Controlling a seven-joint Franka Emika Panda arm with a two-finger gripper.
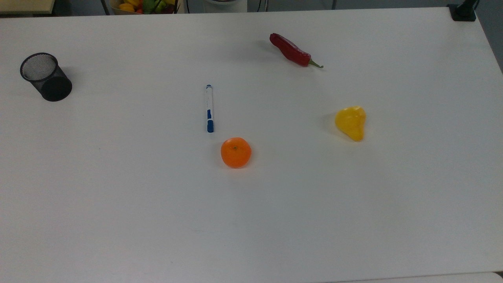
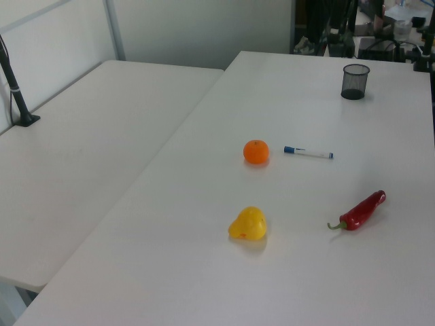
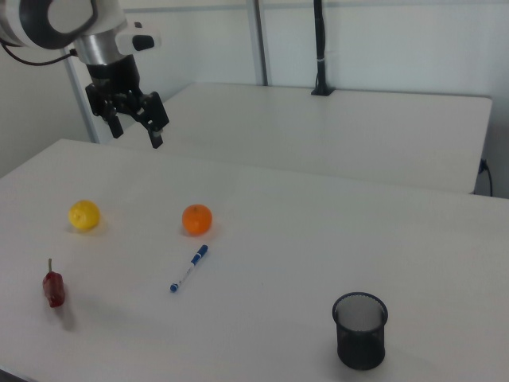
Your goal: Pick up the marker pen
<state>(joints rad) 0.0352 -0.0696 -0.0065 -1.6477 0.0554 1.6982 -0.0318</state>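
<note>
The marker pen [image 1: 209,108] lies flat on the white table [image 1: 118,196], a slim white barrel with its blue cap toward the orange [image 1: 235,152]. The left view has the marker pen [image 2: 308,153] just right of the orange [image 2: 256,151]. In the right view my gripper [image 3: 137,134] hangs open and empty high above the table's far left side, well away from the marker pen [image 3: 188,268], which rests below the orange [image 3: 196,219].
A black mesh cup [image 1: 46,77] stands at the top view's left. A red chili [image 1: 292,51] lies at the back and a yellow pepper [image 1: 351,122] at the right. Wide bare table lies in front of the orange. A second table [image 2: 81,156] adjoins.
</note>
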